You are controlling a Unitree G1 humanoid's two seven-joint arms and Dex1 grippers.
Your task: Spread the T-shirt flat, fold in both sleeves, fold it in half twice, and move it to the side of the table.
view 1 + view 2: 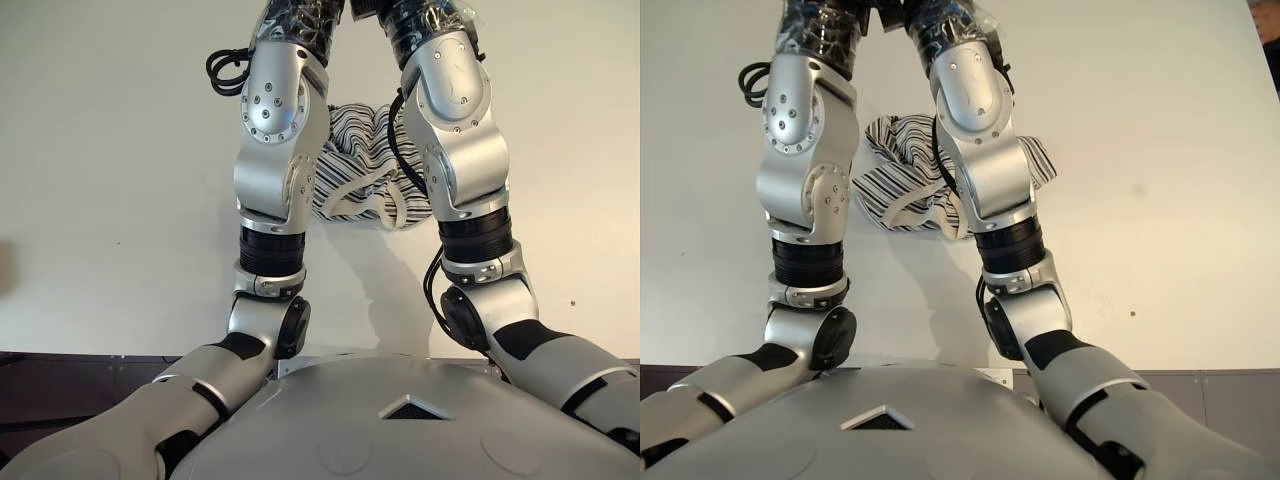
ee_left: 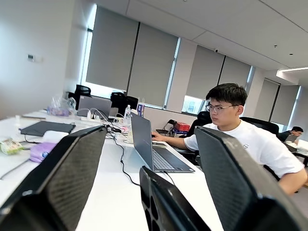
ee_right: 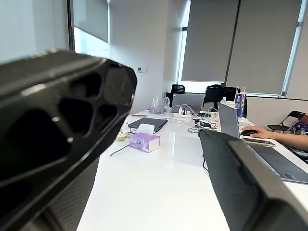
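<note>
Presently on hand:

1. T-shirt (image 1: 355, 170): striped, crumpled in a loose heap and not yet spread. It lies on the white table (image 1: 120, 200) between the left forearm (image 1: 275, 150) and the right forearm (image 1: 460, 140), partly hidden behind both.
2. Left gripper (image 2: 153, 144): fingers (image 2: 72, 178) spread wide with nothing between them, pointing out across the room.
3. Right gripper (image 3: 168, 113): fingers (image 3: 62, 120) likewise well apart and empty, also facing the room.

Both forearms extend forward over the table, one on each side of the heap.
</note>
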